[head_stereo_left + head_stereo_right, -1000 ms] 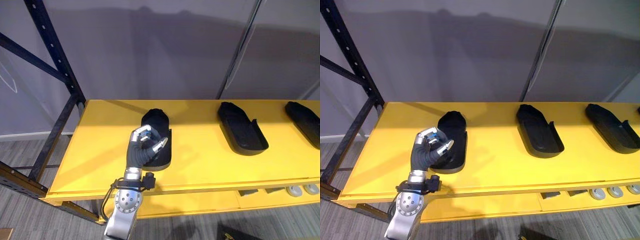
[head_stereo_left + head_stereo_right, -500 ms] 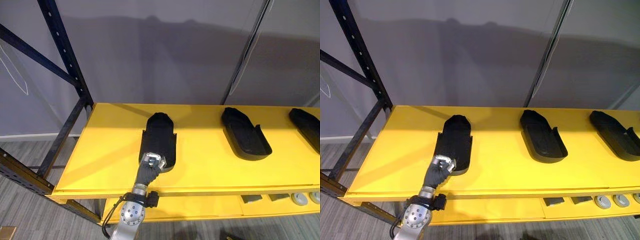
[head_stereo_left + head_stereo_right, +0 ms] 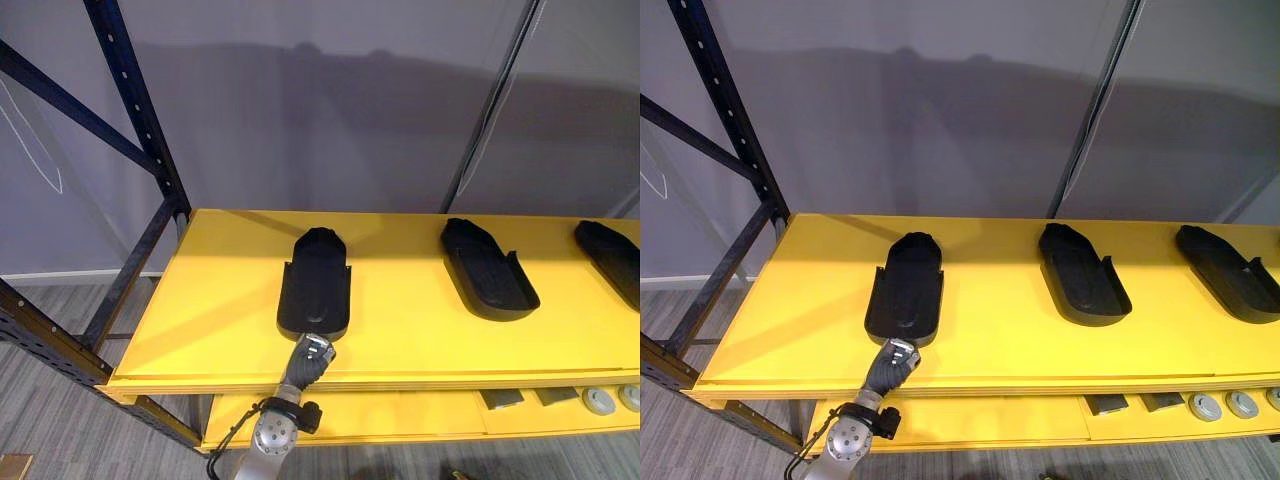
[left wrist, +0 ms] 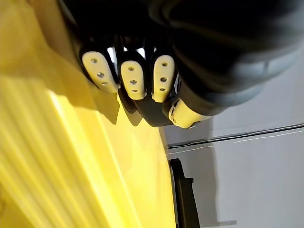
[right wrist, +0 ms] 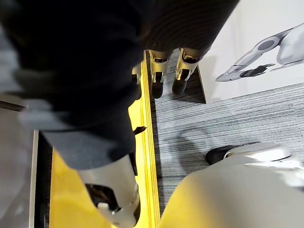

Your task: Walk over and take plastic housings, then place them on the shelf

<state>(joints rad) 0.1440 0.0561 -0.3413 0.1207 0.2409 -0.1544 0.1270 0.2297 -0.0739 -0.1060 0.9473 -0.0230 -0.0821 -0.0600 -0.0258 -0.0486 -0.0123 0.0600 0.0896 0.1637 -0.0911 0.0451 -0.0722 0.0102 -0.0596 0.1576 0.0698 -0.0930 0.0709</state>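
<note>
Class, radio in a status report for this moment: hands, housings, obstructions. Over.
Left hand at shelf front edge, by leftmost housing's near end. Right hand open, idle over floor. Other two housings lie further right. Nothing in the way.

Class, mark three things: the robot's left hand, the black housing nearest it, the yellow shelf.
left hand (image 3: 310, 355): left eye view, back of the hand.
nearest housing (image 3: 315, 290): left eye view, its hollow middle.
yellow shelf (image 3: 400, 325): left eye view, bare board.

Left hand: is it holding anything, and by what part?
Nothing, it seems: the left hand curls empty just short of the black housing's near end.
</note>
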